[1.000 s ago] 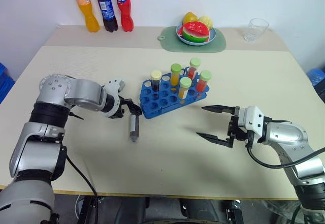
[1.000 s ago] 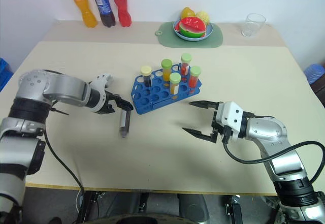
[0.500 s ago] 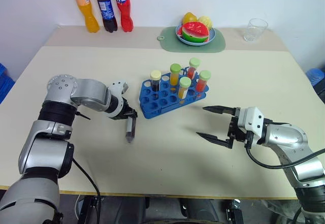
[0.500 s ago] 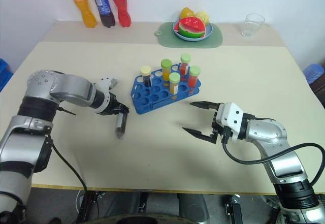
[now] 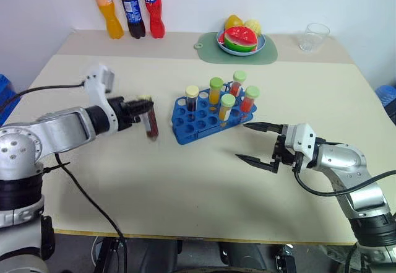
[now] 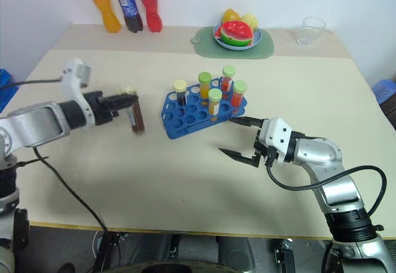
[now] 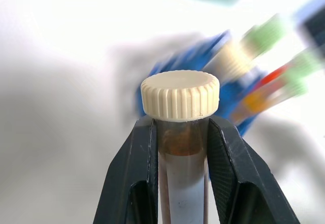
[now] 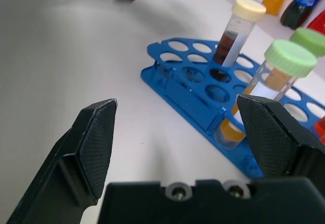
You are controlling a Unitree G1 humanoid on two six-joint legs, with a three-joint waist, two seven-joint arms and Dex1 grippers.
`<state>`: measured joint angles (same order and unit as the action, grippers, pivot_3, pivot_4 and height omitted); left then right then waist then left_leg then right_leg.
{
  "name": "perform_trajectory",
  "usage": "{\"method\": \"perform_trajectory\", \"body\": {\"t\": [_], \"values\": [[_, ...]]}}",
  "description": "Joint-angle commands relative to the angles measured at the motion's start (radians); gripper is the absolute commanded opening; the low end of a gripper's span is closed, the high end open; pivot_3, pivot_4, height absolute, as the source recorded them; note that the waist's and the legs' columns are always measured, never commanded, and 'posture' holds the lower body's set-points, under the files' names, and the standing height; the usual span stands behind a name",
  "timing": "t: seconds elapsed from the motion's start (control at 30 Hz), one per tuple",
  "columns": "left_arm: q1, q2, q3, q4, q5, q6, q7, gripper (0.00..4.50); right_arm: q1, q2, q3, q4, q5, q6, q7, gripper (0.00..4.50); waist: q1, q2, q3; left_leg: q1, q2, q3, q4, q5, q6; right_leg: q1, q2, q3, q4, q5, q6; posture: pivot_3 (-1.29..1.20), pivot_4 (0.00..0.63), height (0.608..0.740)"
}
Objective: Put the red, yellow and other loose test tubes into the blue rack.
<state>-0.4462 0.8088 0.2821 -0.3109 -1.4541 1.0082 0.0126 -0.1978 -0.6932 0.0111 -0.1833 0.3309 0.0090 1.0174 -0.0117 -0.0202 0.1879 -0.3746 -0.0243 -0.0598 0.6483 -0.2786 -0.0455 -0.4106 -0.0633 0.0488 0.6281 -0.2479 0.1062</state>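
Brown tube (image 7: 184, 163) clamped in L gripper (image 7: 179, 148).

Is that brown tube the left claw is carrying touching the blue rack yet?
Apart. In the left eye view the brown tube, clamped in the left gripper, hangs above the table with bare tabletop showing between it and the blue rack.

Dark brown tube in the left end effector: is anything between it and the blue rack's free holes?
Nothing visible. The dark brown tube hangs upright, clamped in the left end effector, with bare table between it and the blue rack. Some of the rack's near-side holes are empty; the five racked tubes stand in other holes.
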Motion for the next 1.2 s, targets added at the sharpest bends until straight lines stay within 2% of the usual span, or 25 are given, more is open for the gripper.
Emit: {"method": "perform_trajectory", "body": {"t": [0.03,0.13,0.27,0.57,0.9,1.2], "values": [[0.048,-0.018,-0.02,-0.096,0.292,-0.265,-0.304,0.85,-0.031,0.012,-0.011,0.009,-0.001,-0.02,-0.004,4.17,-0.001,0.0,0.0,0.0,0.0,0.0,0.0,-0.001,0.002,0.0,0.0,0.0,0.0,0.0,0.0,0.0,0.15,0.74],[0.058,-0.097,-0.161,-0.091,0.608,-0.548,-0.448,0.85,-0.017,0.016,-0.027,0.009,0.0,-0.011,-0.024,4.17,0.007,0.0,0.0,0.0,0.0,-0.001,0.0,-0.002,0.003,0.001,0.0,0.0,-0.001,0.0,0.0,0.0,0.15,0.74],[0.02,-0.219,-0.289,0.037,0.848,-0.787,-0.561,0.85,0.037,0.013,-0.058,0.001,-0.002,-0.006,-0.063,4.17,0.009,0.0,0.0,-0.001,0.0,0.0,0.001,-0.004,0.007,0.003,0.0,0.0,-0.006,0.0,0.0,0.0,0.15,0.74],[-0.062,-0.503,-0.413,0.47,1.123,-1.191,-0.697,0.85,0.217,-0.015,-0.161,-0.069,-0.004,-0.005,-0.124,4.17,0.023,0.001,-0.001,-0.001,0.001,0.0,0.001,-0.005,0.01,0.003,0.0,0.0,-0.008,0.003,0.005,0.0,0.15,0.74],[-0.09,-0.635,-0.421,0.621,1.155,-1.304,-0.781,0.85,0.284,-0.052,-0.24,-0.169,0.019,0.062,-0.145,4.17,0.024,0.001,-0.001,0.001,0.001,0.0,0.003,-0.005,0.01,0.006,0.001,0.0,-0.007,0.004,0.006,0.0,0.15,0.74],[-0.053,-0.614,-0.398,0.567,1.148,-1.273,-0.808,0.85,0.304,-0.057,-0.263,-0.194,0.022,0.083,-0.147,4.17,0.022,0.001,-0.001,0.001,0.001,0.0,0.004,-0.006,0.011,0.006,0.001,0.0,-0.007,0.004,0.006,0.0,0.15,0.74]]}}
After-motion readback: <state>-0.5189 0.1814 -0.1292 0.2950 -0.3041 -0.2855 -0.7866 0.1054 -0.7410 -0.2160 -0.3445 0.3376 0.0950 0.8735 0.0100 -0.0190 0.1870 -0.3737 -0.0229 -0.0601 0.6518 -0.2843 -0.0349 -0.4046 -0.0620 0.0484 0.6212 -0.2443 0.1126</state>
